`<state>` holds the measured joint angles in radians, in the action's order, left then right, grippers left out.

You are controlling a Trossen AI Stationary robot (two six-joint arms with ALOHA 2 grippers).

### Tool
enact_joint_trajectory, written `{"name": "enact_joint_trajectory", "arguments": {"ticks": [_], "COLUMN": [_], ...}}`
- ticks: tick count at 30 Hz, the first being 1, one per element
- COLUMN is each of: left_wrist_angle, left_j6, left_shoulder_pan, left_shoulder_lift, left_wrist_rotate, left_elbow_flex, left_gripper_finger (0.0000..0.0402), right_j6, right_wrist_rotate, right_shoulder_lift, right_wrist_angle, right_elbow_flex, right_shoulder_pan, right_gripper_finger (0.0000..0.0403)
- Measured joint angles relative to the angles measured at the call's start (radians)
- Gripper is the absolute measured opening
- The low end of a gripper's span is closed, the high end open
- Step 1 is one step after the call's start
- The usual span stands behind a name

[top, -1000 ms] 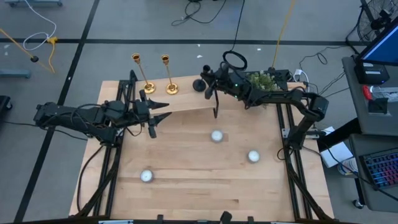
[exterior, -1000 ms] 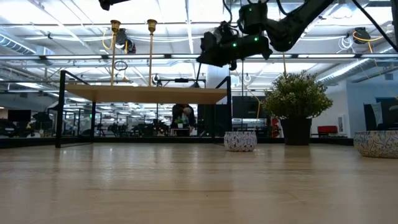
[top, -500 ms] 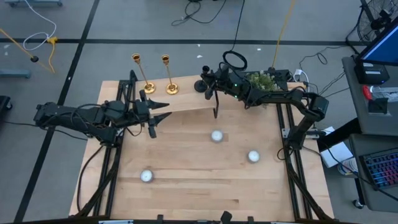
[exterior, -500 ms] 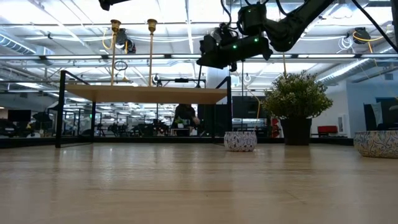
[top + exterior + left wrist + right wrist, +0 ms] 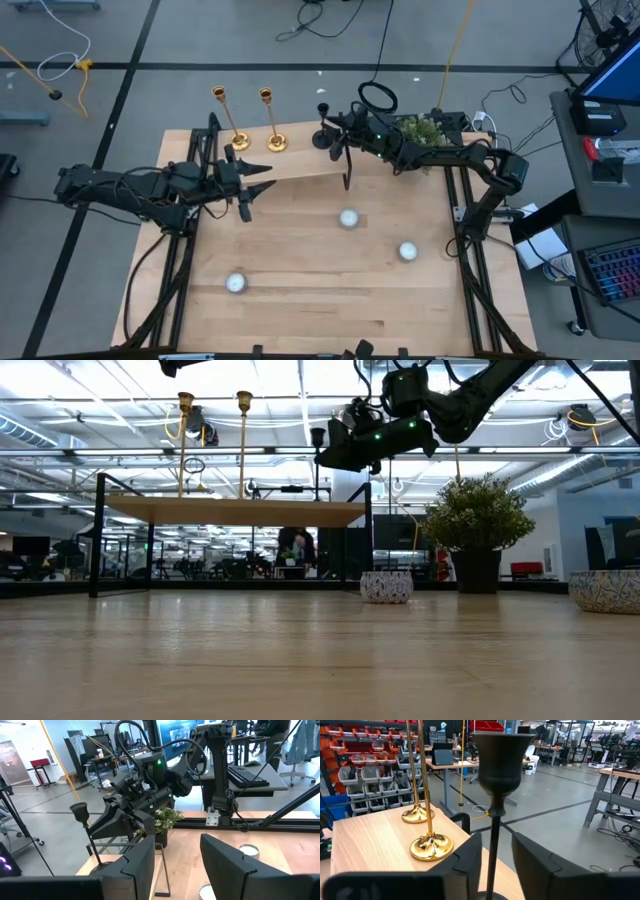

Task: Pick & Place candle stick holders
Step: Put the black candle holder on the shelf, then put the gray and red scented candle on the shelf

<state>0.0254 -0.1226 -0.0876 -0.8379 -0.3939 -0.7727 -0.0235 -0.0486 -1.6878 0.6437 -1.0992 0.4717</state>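
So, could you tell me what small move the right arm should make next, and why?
Probably draw the right gripper straight back: its fingers stand apart around the slim black candle stick holder, which stands upright on the raised wooden shelf beside two shiny gold holders.

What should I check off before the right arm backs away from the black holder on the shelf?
1. Black candle stick holder upright: ok.
2. Its base seated on the raised shelf: ok.
3. Right gripper fingers clear of the stem: ok, a gap shows either side.
4. Two gold holders standing apart from the black one: ok.
5. Left gripper open and waiting, above the left part of the shelf's front edge: ok.
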Motion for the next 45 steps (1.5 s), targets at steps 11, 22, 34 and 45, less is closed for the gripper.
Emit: {"name": "enact_joint_trajectory", "arguments": {"ticks": [11,22,34,45], "left_wrist_angle": [-0.201,-0.550,-0.930,-0.937], "left_j6": [0.048,0.193,0.687,0.941], "left_shoulder_pan": [-0.001,-0.060,-0.238,-0.427], "left_shoulder_lift": [0.000,0.000,-0.013,-0.209], "left_wrist_rotate": [0.000,0.129,0.300,0.289], "left_elbow_flex": [0.000,0.000,0.000,0.001], "left_gripper_finger": [0.0166,0.0165,0.0165,0.0165], "right_j6": [-0.055,-0.131,-0.155,-0.153], "right_wrist_rotate": [-0.001,-0.010,-0.137,-0.133], "right_shoulder_lift": [0.001,0.044,0.077,0.118], "right_wrist_angle": [-0.036,-0.087,-0.223,-0.385], "right_elbow_flex": [0.001,0.000,0.002,0.002], "right_shoulder_pan": [-0.040,-0.100,-0.101,-0.185], "right_gripper_finger": [0.0159,0.0163,0.0163,0.0162]}}
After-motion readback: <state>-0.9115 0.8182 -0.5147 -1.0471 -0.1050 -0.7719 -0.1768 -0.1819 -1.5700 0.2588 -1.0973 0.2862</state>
